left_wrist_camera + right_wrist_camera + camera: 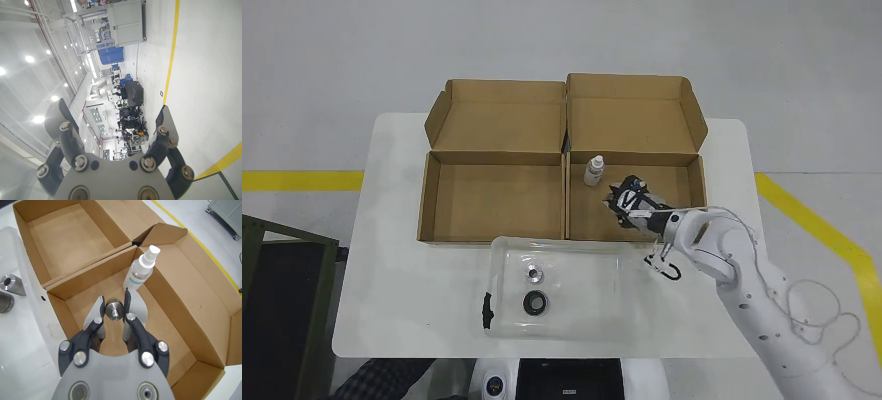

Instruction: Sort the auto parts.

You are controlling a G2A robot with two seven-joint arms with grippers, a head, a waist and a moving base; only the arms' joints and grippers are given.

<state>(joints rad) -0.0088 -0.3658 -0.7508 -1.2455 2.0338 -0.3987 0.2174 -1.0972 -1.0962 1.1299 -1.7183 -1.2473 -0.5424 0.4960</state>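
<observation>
My right gripper (pixel 114 303) (pixel 627 200) hangs over the right cardboard box (pixel 687 215) (pixel 189 298), shut on a small round steel part (pixel 114 312). A clear spray bottle (pixel 594 171) (pixel 140 271) stands upright in that box just beyond the fingertips. The left cardboard box (pixel 492 200) (pixel 66 237) holds nothing. A clear plastic tray (pixel 562 320) in front of the boxes holds a steel cone-shaped part (pixel 534 274) (pixel 13 284) and a dark ring-shaped part (pixel 535 303) (pixel 5 303). My left gripper (pixel 113 109) is open with nothing between its fingers, and points level across the room.
Both boxes have their lids folded back toward the far edge of the white table (pixel 392 300). A small black piece (pixel 486 310) lies at the tray's left end. Bare tabletop lies left of the boxes and tray.
</observation>
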